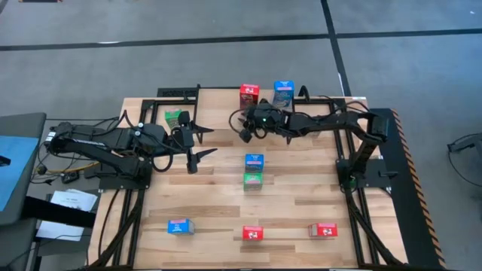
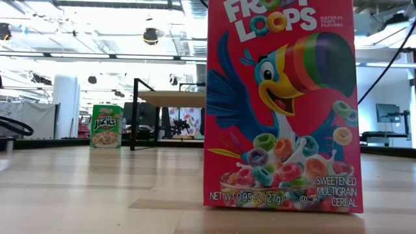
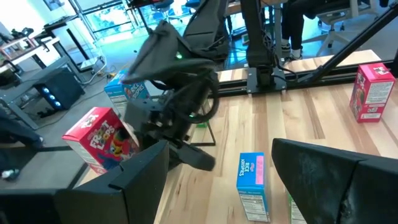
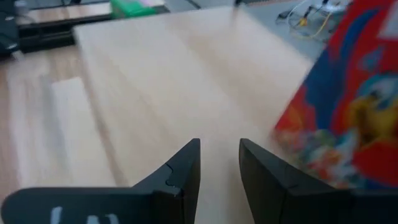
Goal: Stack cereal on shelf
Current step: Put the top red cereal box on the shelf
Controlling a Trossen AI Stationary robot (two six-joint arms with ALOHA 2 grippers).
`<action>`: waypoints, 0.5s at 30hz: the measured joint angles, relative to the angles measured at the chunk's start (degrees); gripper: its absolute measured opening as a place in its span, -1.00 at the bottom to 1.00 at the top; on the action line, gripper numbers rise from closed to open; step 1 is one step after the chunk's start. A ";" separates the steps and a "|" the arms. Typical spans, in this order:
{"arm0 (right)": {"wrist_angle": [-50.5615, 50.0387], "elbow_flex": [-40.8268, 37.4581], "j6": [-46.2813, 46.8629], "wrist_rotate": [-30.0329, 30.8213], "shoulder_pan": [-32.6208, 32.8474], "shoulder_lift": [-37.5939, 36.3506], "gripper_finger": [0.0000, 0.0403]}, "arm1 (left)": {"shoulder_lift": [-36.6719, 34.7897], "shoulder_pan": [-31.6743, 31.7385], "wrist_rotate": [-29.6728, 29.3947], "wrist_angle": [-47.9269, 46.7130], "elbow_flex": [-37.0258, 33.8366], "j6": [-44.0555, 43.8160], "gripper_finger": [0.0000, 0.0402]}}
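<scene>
The shelf [image 1: 218, 113] stands at the table's far side. On it stand a red cereal box [image 1: 248, 95] and a blue one [image 1: 283, 92]. My right gripper [image 4: 219, 146] hovers over the shelf board [image 4: 155, 74] beside the red box [image 4: 348, 106], slightly open, with nothing between its fingers. My left gripper [image 1: 202, 147] waits wide open left of centre, holding nothing. A green box [image 1: 177, 117] stands far left. A blue box [image 3: 252, 183] stands just behind a green one [image 1: 254, 179] mid-table.
Along the near edge lie a blue box [image 1: 180, 226] and two red boxes [image 1: 253, 233] [image 1: 322, 230]. One red box [image 2: 283, 104] fills the low view, with a green box [image 2: 106, 126] and the shelf's black legs [image 2: 134, 114] behind it.
</scene>
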 joint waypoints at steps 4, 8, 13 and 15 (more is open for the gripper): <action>-2.34 0.00 1.41 2.22 1.27 0.00 -0.33 | 0.00 -0.01 0.01 0.01 0.00 0.00 0.37; -3.59 0.02 1.53 5.42 2.19 -0.06 -0.33 | 0.00 0.00 0.00 0.01 0.00 -0.04 0.37; -6.83 0.03 3.00 6.00 3.16 -2.08 -0.33 | 0.00 -0.01 0.00 -0.01 0.00 -0.07 0.37; -9.84 -0.15 3.75 6.98 3.33 -3.64 -0.33 | 0.00 0.01 -0.01 0.01 0.00 -0.09 0.37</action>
